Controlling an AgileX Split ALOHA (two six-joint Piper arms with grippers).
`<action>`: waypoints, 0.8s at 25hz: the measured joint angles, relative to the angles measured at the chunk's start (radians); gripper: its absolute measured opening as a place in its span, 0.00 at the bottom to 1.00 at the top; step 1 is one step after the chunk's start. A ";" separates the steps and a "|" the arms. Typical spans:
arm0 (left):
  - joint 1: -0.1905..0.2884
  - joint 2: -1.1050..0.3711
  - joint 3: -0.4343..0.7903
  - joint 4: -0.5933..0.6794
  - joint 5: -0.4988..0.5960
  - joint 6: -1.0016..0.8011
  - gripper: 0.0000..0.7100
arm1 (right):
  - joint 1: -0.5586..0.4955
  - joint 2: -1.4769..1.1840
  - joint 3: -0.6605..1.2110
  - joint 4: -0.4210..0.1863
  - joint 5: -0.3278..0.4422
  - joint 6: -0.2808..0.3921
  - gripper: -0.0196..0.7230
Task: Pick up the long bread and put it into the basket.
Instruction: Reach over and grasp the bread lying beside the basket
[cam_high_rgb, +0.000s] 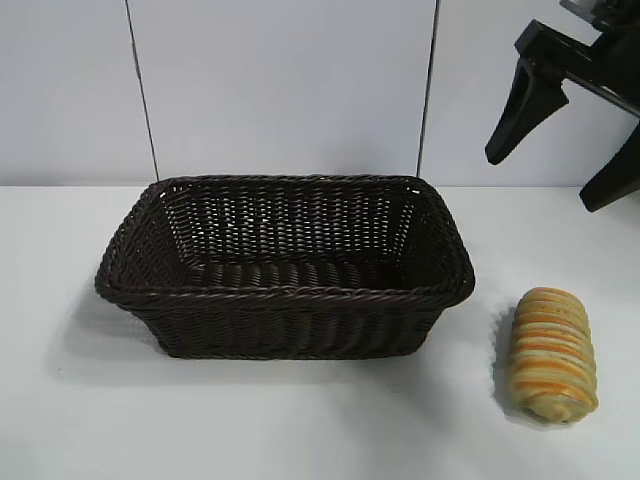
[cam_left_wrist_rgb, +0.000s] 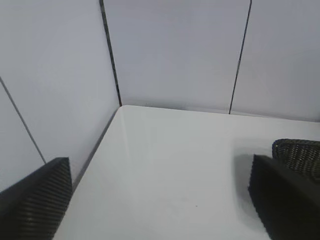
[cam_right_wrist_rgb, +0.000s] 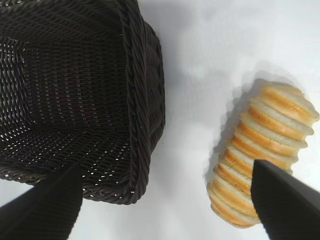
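Item one: the basket (cam_high_rgb: 285, 268), dark brown woven wicker, rectangular, sloping sides, braided rim. It sits upright on the white table (cam_high_rgb: 80, 420), with nothing visible inside it.

Item two: the long bread (cam_high_rgb: 552, 353), oblong, golden-tan, crosswise ridges striped orange and pale yellow. It lies flat on the table, outside the basket and just off its right end, apart from the rim.

Item three: my right gripper (cam_high_rgb: 555, 165), black, hanging high above the bread at the exterior view's upper right. My jaws here are spread wide and grasp nothing. In my right wrist view the bread (cam_right_wrist_rgb: 262, 152) lies below, near one fingertip, with the basket's end wall (cam_right_wrist_rgb: 145, 100) beside it.

Item four: my left gripper (cam_left_wrist_rgb: 160, 200), out of the exterior view. Its jaws are released, wide apart over bare table, holding nothing; a corner of the basket (cam_left_wrist_rgb: 300, 155) shows past one finger.
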 joint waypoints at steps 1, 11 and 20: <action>0.000 -0.011 0.028 -0.016 0.002 -0.001 0.98 | 0.000 0.000 0.000 0.000 0.000 0.000 0.90; 0.000 -0.023 0.316 -0.077 0.015 0.014 0.98 | 0.000 0.000 0.000 -0.001 0.001 0.000 0.90; 0.000 -0.023 0.492 -0.077 -0.023 0.017 0.98 | 0.000 0.000 0.000 -0.001 0.004 0.000 0.90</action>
